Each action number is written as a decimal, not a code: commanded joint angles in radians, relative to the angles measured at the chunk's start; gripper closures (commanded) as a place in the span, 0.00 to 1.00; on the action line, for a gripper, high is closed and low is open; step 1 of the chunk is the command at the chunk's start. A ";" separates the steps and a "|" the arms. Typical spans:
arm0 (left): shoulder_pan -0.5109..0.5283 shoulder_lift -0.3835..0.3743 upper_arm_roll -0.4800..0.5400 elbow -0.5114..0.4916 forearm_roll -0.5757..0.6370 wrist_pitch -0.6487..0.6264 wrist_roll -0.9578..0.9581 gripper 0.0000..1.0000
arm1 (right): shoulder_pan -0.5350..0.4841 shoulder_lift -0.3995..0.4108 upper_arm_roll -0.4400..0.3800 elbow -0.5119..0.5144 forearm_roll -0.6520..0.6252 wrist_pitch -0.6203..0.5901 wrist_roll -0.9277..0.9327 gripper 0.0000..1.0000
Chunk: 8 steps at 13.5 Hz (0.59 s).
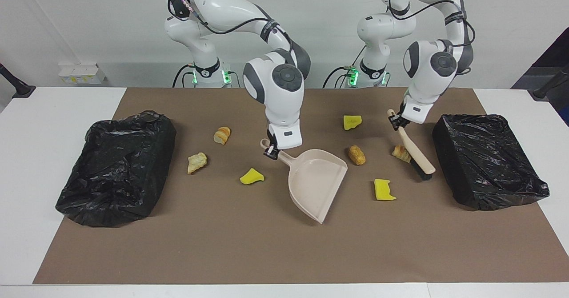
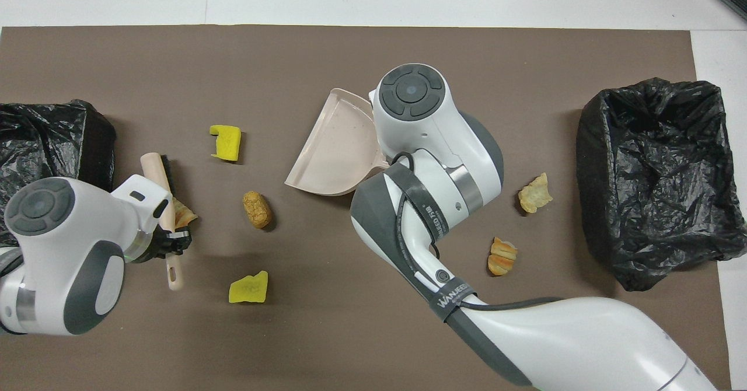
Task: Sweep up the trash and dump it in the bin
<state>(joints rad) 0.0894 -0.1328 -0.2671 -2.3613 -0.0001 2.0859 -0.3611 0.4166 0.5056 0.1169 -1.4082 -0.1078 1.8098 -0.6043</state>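
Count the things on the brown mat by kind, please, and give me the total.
Yellow sponge chunks: 3
Tan bread-like bits: 4
Black-lined bins: 2
Beige dustpan: 1
Beige brush: 1
Total: 11
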 commanded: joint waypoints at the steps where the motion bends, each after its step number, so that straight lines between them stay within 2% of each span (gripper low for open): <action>1: -0.100 0.013 0.005 0.002 0.011 0.014 -0.004 1.00 | -0.033 -0.076 0.012 -0.139 -0.001 0.038 -0.173 1.00; 3: -0.189 0.010 0.005 0.007 0.008 0.011 -0.009 1.00 | -0.058 -0.111 0.012 -0.234 -0.007 0.130 -0.286 1.00; 5: -0.258 0.010 0.005 0.023 0.003 -0.009 -0.009 1.00 | -0.055 -0.107 0.012 -0.253 -0.019 0.167 -0.356 1.00; 8: -0.258 0.013 0.008 0.086 0.005 -0.087 -0.006 1.00 | -0.047 -0.092 0.012 -0.253 -0.047 0.201 -0.368 1.00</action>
<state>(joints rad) -0.1682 -0.1296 -0.2743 -2.3258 -0.0006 2.0516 -0.3695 0.3733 0.4347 0.1168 -1.6183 -0.1206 1.9792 -0.9343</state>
